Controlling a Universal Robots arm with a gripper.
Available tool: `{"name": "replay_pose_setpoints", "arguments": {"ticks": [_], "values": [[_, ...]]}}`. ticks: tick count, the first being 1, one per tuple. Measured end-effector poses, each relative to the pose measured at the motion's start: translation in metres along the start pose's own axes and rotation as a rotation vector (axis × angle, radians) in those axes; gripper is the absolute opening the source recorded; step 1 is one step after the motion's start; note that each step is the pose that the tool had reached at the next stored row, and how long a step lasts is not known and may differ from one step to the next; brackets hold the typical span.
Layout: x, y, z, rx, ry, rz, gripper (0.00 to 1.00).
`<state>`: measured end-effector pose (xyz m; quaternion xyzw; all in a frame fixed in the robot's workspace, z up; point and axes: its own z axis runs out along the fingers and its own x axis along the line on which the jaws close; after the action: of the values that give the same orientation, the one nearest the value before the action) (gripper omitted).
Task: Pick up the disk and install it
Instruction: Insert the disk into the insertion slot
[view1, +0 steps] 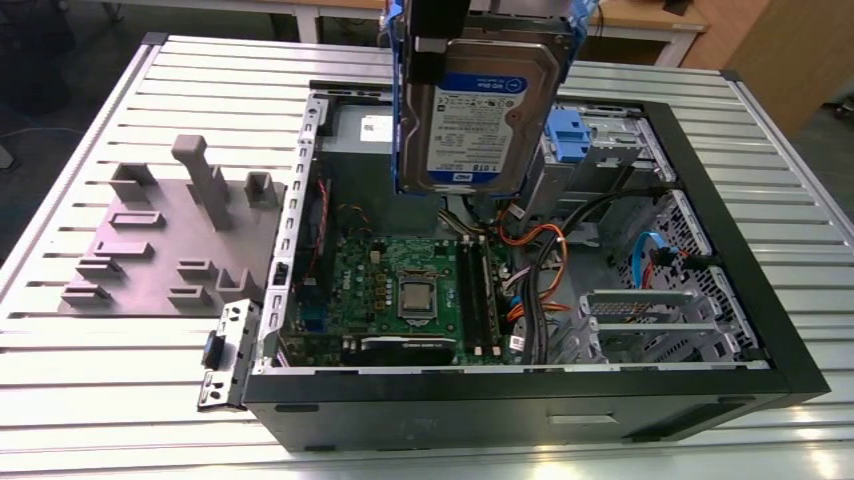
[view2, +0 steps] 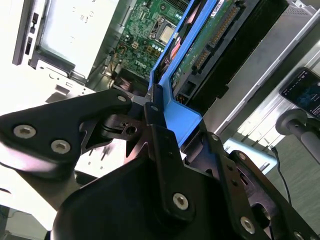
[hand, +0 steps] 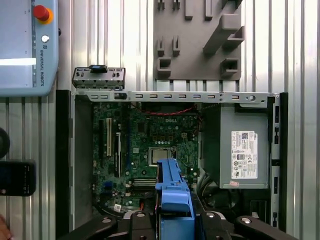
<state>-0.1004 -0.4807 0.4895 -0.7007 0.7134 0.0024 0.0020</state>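
Observation:
The disk (view1: 478, 110), a silver-grey drive with a white-and-blue label in a blue carrier, hangs upright above the back of the open computer case (view1: 781, 350). My gripper (view1: 441, 45) is shut on the carrier's top edge. In the second wrist view the black fingers (view2: 156, 120) clamp the blue carrier (view2: 182, 117), with the disk's circuit-board side (view2: 210, 47) facing out. In the first wrist view the carrier (hand: 172, 187) sticks out from my gripper (hand: 172, 220) over the motherboard (hand: 150, 150).
Inside the case are the motherboard (view1: 400, 290), loose orange and blue cables (view1: 534, 250), a metal drive cage with a blue clip (view1: 570, 135) and the grey power-supply box (hand: 245, 152). A grey fixture plate (view1: 160, 240) lies at the exterior view's left. A teach pendant (hand: 25, 45) rests on the slatted table.

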Motion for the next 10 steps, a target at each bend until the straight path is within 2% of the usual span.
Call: {"name": "replay_pose_setpoints", "arguments": {"ticks": [10], "values": [[0.0179, -0.0004, 0.0001, 0.0000, 0.0003, 0.000, 0.36]]}}
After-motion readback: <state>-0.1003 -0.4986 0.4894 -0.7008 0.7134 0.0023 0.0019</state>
